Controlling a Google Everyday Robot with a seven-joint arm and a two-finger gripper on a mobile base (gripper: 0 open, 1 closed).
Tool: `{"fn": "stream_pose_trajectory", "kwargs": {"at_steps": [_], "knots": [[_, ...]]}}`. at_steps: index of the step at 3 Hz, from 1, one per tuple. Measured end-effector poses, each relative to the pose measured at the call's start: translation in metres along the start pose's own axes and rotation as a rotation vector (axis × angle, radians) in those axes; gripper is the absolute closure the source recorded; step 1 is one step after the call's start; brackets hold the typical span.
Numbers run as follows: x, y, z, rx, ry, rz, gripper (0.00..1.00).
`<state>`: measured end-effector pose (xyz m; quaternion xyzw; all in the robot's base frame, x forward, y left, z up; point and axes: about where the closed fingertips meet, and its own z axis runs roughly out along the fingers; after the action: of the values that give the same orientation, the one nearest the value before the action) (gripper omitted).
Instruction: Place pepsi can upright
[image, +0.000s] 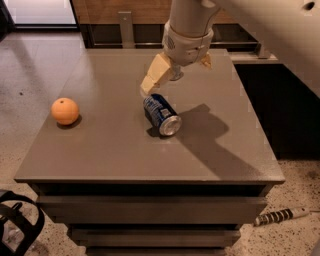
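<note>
The pepsi can (161, 114) is dark blue with white markings and lies on its side near the middle of the grey table (115, 150). Its silver end faces the front right. My gripper (175, 76) hangs just above and behind the can, not touching it. It is open and empty. One tan finger (152, 77) reaches down to the left, with its tip close to the can's far end. The other finger (206, 61) shows only partly, behind the wrist.
An orange (65, 110) sits on the left part of the table. The arm's shadow falls to the right of the can. A dark cabinet stands behind the table. A cable lies on the floor at the lower right (280, 216).
</note>
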<state>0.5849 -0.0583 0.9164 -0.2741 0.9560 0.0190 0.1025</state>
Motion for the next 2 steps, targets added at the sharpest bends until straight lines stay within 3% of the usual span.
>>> {"fn": "stream_pose_trajectory", "kwargs": {"at_steps": [2], "knots": [[-0.005,0.019,0.045,0.060,0.141,-0.016,0.00]]}}
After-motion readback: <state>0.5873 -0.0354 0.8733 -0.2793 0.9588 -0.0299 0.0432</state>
